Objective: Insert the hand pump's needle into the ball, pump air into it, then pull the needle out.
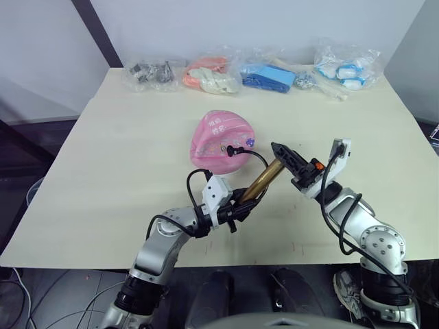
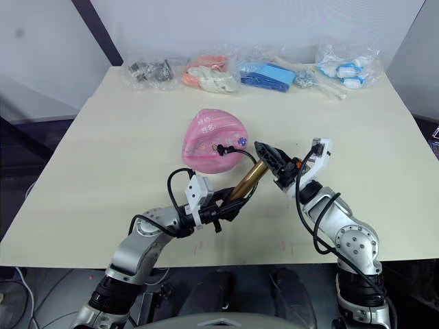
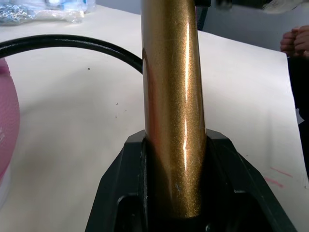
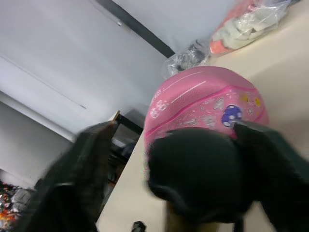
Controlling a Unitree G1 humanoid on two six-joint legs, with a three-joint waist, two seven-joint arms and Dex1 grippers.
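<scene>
The pink ball lies saggy on the table's middle. The gold hand pump slants between my two grippers just in front of it. My left gripper is shut on the cylinder's lower end, and the gold tube sits tight between its black fingers. My right gripper is closing on the black handle at the pump's upper end. The thin black hose arcs from the pump to the ball's near side, where its tip meets the ball. The needle itself is hidden there.
Several clear bags line the table's far edge: dark metal parts, orange-and-white items, blue items, blue-and-white items. A person's hand shows beyond the table's edge. The near table edge runs close under my arms.
</scene>
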